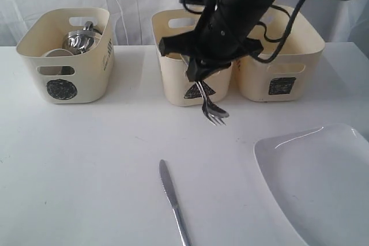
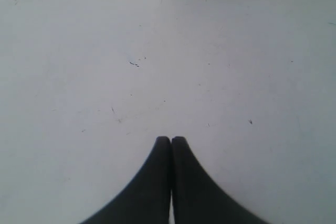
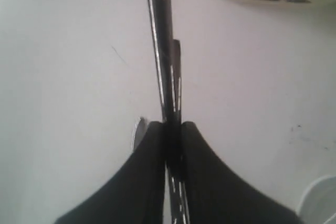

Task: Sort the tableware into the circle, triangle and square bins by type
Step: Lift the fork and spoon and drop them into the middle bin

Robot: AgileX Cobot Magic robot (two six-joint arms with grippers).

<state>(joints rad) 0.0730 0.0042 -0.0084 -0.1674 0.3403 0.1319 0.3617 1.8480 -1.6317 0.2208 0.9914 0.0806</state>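
Dangling tines-down from the right gripper (image 1: pixel 199 72), which is clamped on its thin handle, a shiny steel fork (image 1: pixel 212 110) hangs just in front of the cream plastic triangle bin (image 1: pixel 173 79). The circle bin (image 1: pixel 86 79) and square bin (image 1: pixel 253 79) alongside also bear black scribbled shapes; no writing is readable. Polished steel mugs (image 1: pixel 81 40) sit in the circle bin. A metal knife (image 1: pixel 173 200) and a glossy white rounded-square plate (image 1: pixel 323 182) lie on the matte white table (image 1: pixel 86 159). The left gripper (image 2: pixel 171 141) is pinched closed, empty

Fork (image 1: pixel 207 103) and knife (image 1: pixel 174 205) are shiny metal, plate (image 1: pixel 323 182) glossy (bins (image 1: pixel 69 73) matt plastic).
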